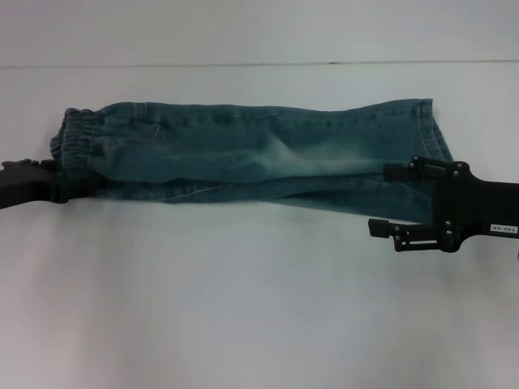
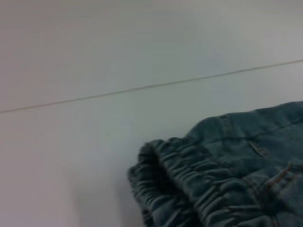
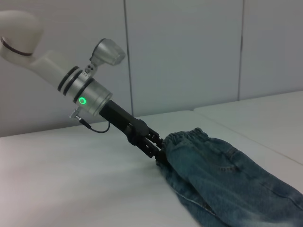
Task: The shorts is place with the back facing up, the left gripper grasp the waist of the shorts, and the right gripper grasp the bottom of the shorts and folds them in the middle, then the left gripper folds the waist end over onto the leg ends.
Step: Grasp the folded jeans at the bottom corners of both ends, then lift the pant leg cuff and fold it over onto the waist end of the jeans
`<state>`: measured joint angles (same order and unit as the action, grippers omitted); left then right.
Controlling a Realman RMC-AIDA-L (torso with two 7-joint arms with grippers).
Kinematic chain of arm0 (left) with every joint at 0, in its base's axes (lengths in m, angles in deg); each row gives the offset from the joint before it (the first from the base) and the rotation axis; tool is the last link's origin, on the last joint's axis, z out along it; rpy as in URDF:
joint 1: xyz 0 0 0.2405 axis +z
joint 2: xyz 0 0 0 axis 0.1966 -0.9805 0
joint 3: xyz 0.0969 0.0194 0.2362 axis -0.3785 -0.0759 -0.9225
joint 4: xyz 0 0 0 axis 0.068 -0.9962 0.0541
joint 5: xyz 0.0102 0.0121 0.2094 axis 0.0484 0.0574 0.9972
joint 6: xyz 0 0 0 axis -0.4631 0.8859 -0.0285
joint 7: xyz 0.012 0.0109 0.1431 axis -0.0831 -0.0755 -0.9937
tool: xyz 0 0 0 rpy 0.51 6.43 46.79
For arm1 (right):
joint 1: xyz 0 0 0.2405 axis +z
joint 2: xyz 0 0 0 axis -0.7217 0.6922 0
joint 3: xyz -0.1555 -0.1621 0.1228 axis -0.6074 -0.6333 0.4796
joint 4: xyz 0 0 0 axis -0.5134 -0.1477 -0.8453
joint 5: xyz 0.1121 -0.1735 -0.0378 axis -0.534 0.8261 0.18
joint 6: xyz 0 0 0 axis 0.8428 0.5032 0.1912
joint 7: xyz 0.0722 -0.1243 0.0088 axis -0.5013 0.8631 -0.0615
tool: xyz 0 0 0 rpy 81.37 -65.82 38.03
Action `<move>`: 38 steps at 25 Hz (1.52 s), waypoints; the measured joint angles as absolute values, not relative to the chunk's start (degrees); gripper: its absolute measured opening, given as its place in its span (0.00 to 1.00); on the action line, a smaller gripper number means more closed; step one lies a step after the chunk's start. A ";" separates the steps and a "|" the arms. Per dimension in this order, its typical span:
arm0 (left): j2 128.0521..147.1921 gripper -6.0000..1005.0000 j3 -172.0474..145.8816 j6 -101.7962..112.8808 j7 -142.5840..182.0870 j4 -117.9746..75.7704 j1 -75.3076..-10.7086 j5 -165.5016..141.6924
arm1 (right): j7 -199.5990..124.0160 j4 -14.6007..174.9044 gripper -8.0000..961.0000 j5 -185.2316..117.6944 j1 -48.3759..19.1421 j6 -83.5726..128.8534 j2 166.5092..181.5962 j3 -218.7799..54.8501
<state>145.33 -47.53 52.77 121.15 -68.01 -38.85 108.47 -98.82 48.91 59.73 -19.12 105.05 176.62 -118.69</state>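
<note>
Blue denim shorts [image 1: 243, 154] lie folded lengthwise on the white table, with the elastic waist [image 1: 77, 142] at the left and the leg ends [image 1: 430, 134] at the right. My left gripper [image 1: 58, 185] is open at the near corner of the waist. The right wrist view shows this left gripper [image 3: 160, 152] open at the gathered waistband [image 3: 187, 137]. The left wrist view shows the ruffled waist [image 2: 189, 179]. My right gripper [image 1: 379, 200] stands open by the leg ends. Its far finger lies over the cloth and its near finger is over bare table.
The white table [image 1: 243, 308] stretches wide in front of the shorts. A thin seam [image 1: 243, 65] runs across it behind them. Pale wall panels [image 3: 189, 52] rise beyond the table's far side.
</note>
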 joint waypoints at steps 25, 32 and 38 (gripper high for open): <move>145.96 0.44 -49.97 52.89 116.27 -67.85 -38.82 108.26 | -98.23 48.85 0.98 60.37 -18.94 101.43 177.84 -119.10; 146.29 0.40 -49.97 53.39 115.93 -68.11 -38.50 108.04 | -98.09 48.83 0.98 60.68 -18.86 101.42 177.88 -119.09; 146.34 0.35 -49.97 53.87 115.93 -68.61 -38.46 107.97 | -97.94 48.83 0.98 60.69 -18.86 101.43 177.88 -119.08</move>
<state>146.34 -49.97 53.87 115.93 -68.61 -38.46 107.97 -97.94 48.83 60.69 -18.86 101.43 177.88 -119.08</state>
